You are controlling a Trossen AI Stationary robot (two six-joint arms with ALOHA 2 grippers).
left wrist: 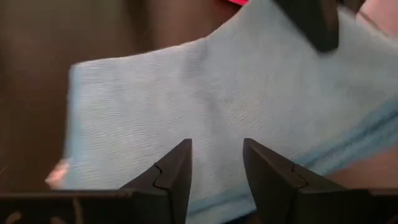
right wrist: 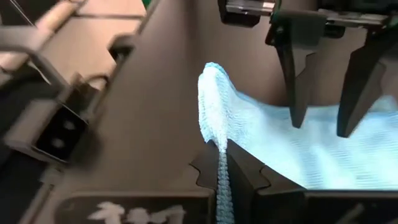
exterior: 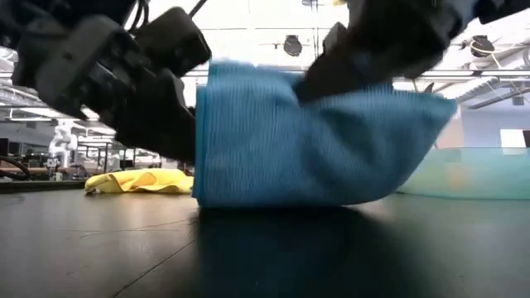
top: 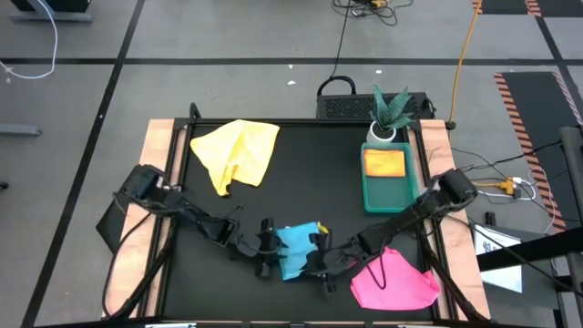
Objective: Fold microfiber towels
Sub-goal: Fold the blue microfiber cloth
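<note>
Folding blue towel (top: 296,251) beside pink towel (top: 393,282): right gripper (right wrist: 222,163) pinching its edge, left gripper (left wrist: 216,163) gaping open; next, probably laying edge over.

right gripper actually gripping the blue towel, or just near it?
Touching. The right wrist view shows the right gripper shut on an edge of the blue towel, the cloth pinched between its fingers and rising from them.

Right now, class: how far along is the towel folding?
Done: one yellow towel lies folded in the tray. In hand: the blue towel, pinched by the right gripper, with the left gripper open over it. Left: the other yellow towel and the pink towel.
</note>
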